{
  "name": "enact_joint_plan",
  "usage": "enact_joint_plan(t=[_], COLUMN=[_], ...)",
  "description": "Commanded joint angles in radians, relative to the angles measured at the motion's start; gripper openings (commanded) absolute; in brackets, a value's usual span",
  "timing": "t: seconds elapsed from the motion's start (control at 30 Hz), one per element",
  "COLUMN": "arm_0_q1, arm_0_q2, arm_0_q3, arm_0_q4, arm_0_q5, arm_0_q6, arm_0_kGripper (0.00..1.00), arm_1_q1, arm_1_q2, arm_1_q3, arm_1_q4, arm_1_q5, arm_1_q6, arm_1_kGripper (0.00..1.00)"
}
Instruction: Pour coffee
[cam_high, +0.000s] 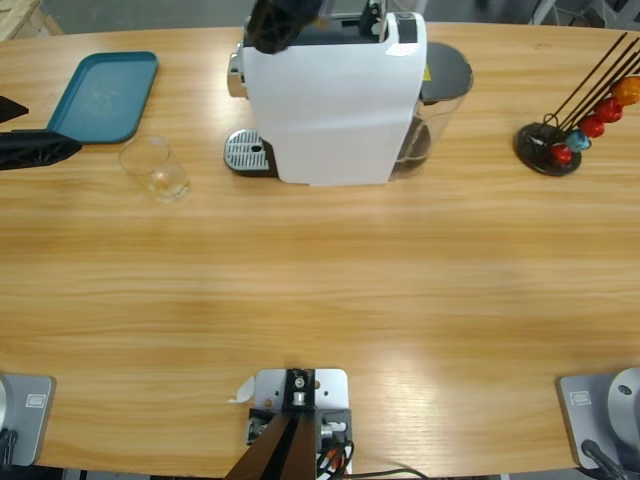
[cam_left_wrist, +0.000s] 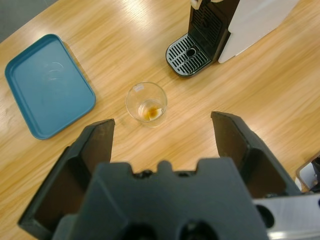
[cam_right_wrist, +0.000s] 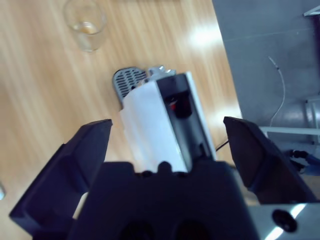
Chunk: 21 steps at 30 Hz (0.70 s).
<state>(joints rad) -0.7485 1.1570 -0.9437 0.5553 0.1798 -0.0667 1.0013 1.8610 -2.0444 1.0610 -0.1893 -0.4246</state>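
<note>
Wood grain is running the length of the long table, where a white coffee machine is standing near the far edge with its metal drip grate facing a small clear glass. That glass is sitting upright on the bare wood, between the grate and a teal tray, touching neither. A shallow trace of the coffee is lying in its bottom. A rack of red and orange capsules is standing well apart at the other end.

The left gripper is hovering above the glass with its jaws spread wide and gripping nothing. The right gripper is hanging over the top of the machine, jaws likewise wide apart and empty.

Judging by this, the step in hand is the right gripper's move away from the coffee machine. The next move is calling for the left gripper to be drawing back a little, leaving the glass upright.
</note>
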Motion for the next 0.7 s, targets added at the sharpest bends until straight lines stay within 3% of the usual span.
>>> enact_joint_plan(t=[0.03, 0.13, 0.23, 0.37, 0.4, 0.53, 0.7], arm_0_q1=[-0.006, -0.006, -0.006, -0.006, -0.006, -0.006, -0.006], arm_0_q2=[-0.031, -0.04, -0.049, -0.058, -0.057, -0.05, -0.045], arm_0_q3=[0.04, 0.041, 0.043, 0.046, 0.046, 0.045, 0.041], arm_0_q4=[-0.011, -0.011, -0.011, -0.011, -0.011, -0.016, -0.018], arm_0_q5=[-0.019, -0.019, -0.019, -0.019, -0.019, -0.019, -0.019], arm_0_q6=[0.007, 0.007, 0.007, 0.007, 0.007, 0.007, 0.007], arm_0_kGripper=[0.835, 0.835, 0.835, 0.837, 0.837, 0.839, 0.835], arm_1_q1=[0.013, 0.013, 0.012, -0.031, -0.039, -0.039, -0.062], arm_1_q2=[-0.146, -0.143, -0.143, -0.174, -0.172, -0.194, -0.194], arm_1_q3=[0.009, -0.05, -0.076, -0.066, -0.072, -0.045, 0.092], arm_1_q4=[0.144, 0.252, 0.32, 0.339, 0.338, 0.277, 0.022], arm_1_q5=[0.029, 0.062, 0.032, 0.214, 0.212, 0.038, -0.232], arm_1_q6=[0.065, 0.124, 0.149, 0.138, 0.145, 0.177, 0.195], arm_1_kGripper=[0.0, 0.0, 0.0, 0.0, 0.0, 0.0, 0.0])
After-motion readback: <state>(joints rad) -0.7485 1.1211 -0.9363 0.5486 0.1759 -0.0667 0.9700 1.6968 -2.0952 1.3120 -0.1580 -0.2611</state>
